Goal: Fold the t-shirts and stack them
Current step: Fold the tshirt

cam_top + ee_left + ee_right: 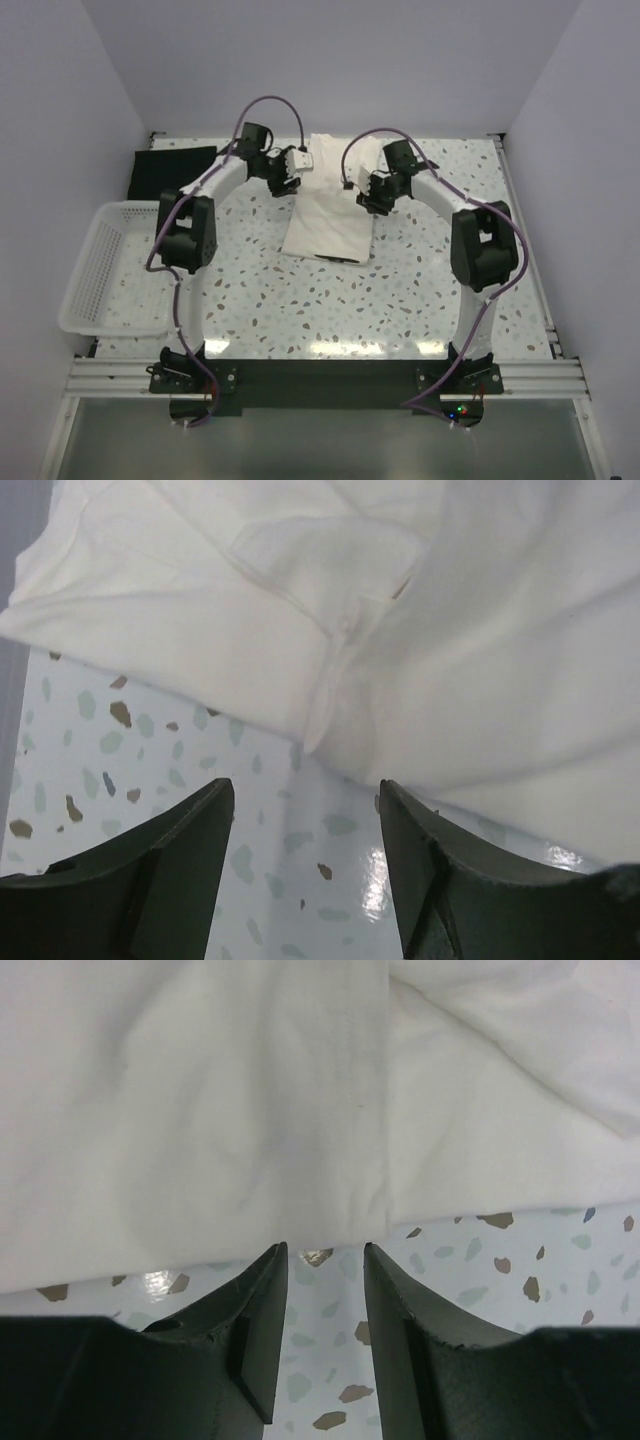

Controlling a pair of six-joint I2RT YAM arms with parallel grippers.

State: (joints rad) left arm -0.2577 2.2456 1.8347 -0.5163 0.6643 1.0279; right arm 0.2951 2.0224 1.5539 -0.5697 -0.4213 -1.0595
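Top: the cream shirt (325, 205) is flanked by the left gripper (290, 170) and right gripper (372, 192); the black shirt (172, 172) is seen well left of both. Left wrist: jaws held wide, empty, cloth just beyond. Right wrist: jaws parted narrowly, empty, hem just ahead.

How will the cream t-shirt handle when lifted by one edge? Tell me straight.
Likely floppy: the cream t-shirt shows soft creases and folded layers, so it should sag and unfold. Probably light, since it is thin cloth lying flat. Pushed, it would likely bunch rather than slide.
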